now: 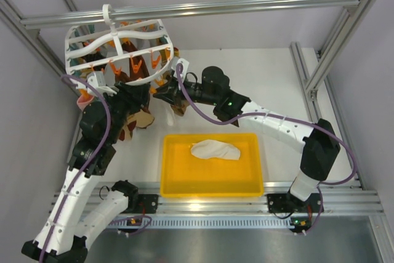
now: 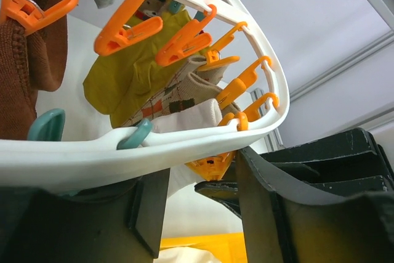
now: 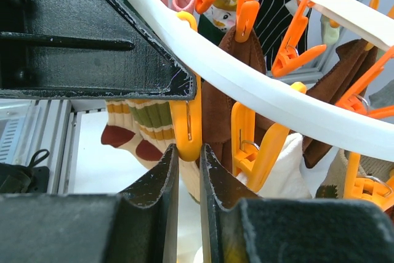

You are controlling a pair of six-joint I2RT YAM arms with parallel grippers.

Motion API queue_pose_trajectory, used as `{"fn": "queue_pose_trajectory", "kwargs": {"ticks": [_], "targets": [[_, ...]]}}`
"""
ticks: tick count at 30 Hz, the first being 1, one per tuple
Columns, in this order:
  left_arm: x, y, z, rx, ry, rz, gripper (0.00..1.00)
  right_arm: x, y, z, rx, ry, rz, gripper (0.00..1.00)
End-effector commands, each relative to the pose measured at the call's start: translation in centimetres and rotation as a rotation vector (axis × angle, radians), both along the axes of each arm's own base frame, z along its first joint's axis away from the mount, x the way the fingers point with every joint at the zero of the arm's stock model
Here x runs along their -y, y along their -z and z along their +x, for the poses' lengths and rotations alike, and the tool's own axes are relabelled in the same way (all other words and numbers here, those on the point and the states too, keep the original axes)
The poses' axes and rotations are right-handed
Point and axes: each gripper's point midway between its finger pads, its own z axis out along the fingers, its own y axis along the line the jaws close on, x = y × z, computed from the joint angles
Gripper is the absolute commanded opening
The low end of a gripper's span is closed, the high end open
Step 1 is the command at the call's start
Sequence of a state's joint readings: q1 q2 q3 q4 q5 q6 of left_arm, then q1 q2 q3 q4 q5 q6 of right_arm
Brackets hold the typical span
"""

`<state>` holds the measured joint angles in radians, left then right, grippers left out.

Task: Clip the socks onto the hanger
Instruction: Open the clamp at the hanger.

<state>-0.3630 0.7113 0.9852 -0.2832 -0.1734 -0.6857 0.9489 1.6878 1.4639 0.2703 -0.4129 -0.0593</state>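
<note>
The white lattice hanger (image 1: pixel 120 50) hangs from the top rail at back left, with orange and teal clips and several coloured socks on it. One cream-white sock (image 1: pixel 215 149) lies in the yellow tray (image 1: pixel 178 180). Cream-white fabric (image 3: pixel 288 165) hangs just behind an orange clip (image 3: pixel 258 152). My right gripper (image 3: pixel 188 155) is at the hanger's lower right rim (image 3: pixel 258 93) and pinches the tail of another orange clip (image 3: pixel 184 127). My left gripper (image 2: pixel 203 195) is open under the hanger's rim (image 2: pixel 184 143), with an orange clip (image 2: pixel 212 167) between its fingers, untouched.
Brown, mustard, striped and patterned socks (image 2: pixel 132 84) hang from the rack. Aluminium frame posts (image 1: pixel 326 60) stand to the right and along the back. Both arms (image 1: pixel 271 121) crowd under the rack's front edge. The tray sits between the arm bases.
</note>
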Motion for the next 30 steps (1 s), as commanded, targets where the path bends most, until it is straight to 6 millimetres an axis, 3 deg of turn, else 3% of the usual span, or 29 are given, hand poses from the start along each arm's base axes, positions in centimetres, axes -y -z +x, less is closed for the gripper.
{"fn": "queue_pose_trajectory", "kwargs": {"ticks": [1, 7, 9, 11, 14, 20, 23, 24, 25, 26, 27, 29, 30], "targets": [[0.0, -1.8, 1.1, 0.066, -0.023, -0.045, 0.50, 0.6, -4.2, -2.3, 0.072, -0.047, 0.090, 0.00], [0.1, -1.7, 1.3, 0.062, -0.020, -0.055, 0.28, 0.5, -3.6, -2.9, 0.091, -0.072, 0.067, 0.00], [0.2, -1.8, 1.3, 0.064, -0.017, -0.052, 0.19, 0.5, -3.4, -3.0, 0.090, -0.075, 0.057, 0.10], [0.2, -1.7, 1.3, 0.063, -0.016, -0.051, 0.14, 0.5, -3.1, -3.0, 0.082, -0.075, 0.045, 0.28], [0.4, -1.6, 1.3, 0.059, -0.008, -0.048, 0.03, 0.7, -2.7, -3.0, 0.074, -0.068, 0.025, 0.44], [0.4, -1.6, 1.3, 0.060, -0.003, -0.043, 0.00, 2.7, -1.7, -2.5, 0.047, -0.057, -0.038, 0.58], [0.4, -1.6, 1.4, 0.062, -0.004, -0.038, 0.00, 4.8, 0.2, -2.2, 0.020, -0.064, -0.129, 0.67], [0.4, -1.6, 1.4, 0.064, -0.004, -0.037, 0.00, 5.8, 2.6, -2.4, 0.002, -0.071, -0.205, 0.70], [0.4, -1.6, 1.4, 0.064, -0.004, -0.036, 0.00, 6.7, 3.5, -2.5, -0.001, -0.085, -0.232, 0.73], [0.5, -1.5, 1.4, 0.060, -0.002, -0.034, 0.00, 7.5, 3.9, -3.1, 0.013, -0.092, -0.252, 0.91], [0.5, -1.4, 1.4, 0.060, -0.001, -0.034, 0.00, 8.8, 7.2, -3.9, 0.012, -0.118, -0.351, 0.96], [0.6, -1.4, 1.4, 0.063, 0.002, -0.033, 0.00, 10.5, 9.1, -5.4, 0.038, -0.166, -0.422, 0.98], [0.5, -1.4, 1.4, 0.064, 0.001, -0.030, 0.00, 11.6, 11.8, -6.0, 0.079, -0.203, -0.487, 0.98]]}}
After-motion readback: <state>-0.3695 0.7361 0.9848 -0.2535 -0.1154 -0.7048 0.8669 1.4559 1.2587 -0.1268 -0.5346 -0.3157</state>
